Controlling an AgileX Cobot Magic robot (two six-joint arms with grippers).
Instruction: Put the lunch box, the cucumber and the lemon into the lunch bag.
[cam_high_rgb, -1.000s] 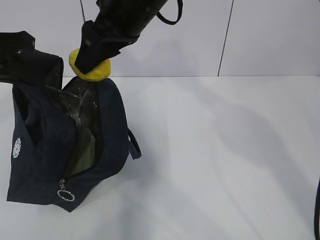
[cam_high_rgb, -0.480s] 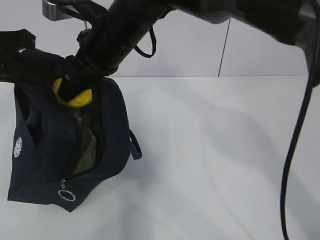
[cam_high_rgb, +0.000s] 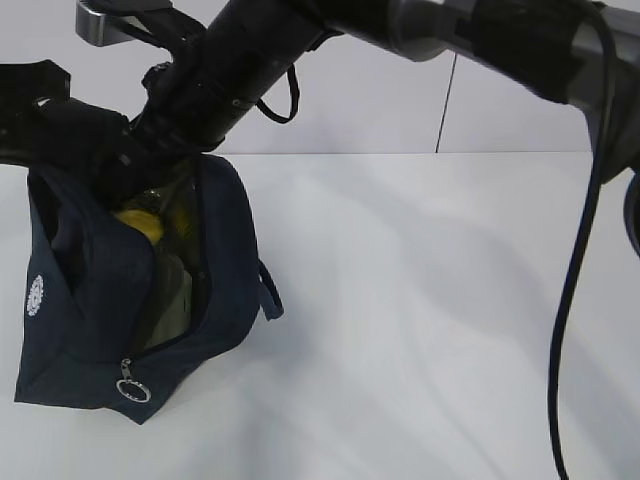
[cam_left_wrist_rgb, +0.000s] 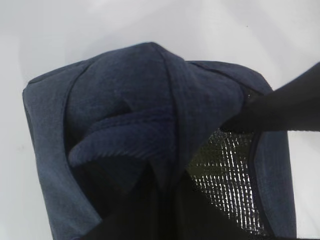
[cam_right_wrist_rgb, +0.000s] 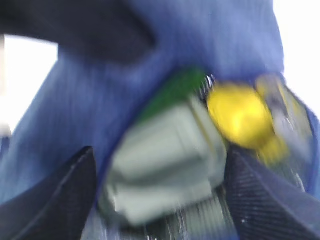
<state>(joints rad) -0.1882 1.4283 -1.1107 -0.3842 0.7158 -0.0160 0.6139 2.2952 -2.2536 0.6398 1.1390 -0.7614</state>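
— Where is the right arm?
— It reaches across to the left; the right gripper (cam_right_wrist_rgb: 160, 195) points down, its fingers (cam_right_wrist_rgb: 265, 200) spread wide apart.
— And the left gripper (cam_high_rgb: 60, 135)?
— Up at the bag's top, at far left, pinched tight.

**Everything sits in the bag**

The navy lunch bag (cam_high_rgb: 100, 300) stands unzipped, silvery lining showing. Inside it, the yellow lemon (cam_right_wrist_rgb: 240, 115) lies just beside the pale green lid of the lunch box (cam_right_wrist_rgb: 165, 160). The dark green cucumber (cam_right_wrist_rgb: 172, 90) shows behind that lid.

slanted exterior view, two close wrist views, all on the lunch bag (cam_high_rgb: 225, 260)
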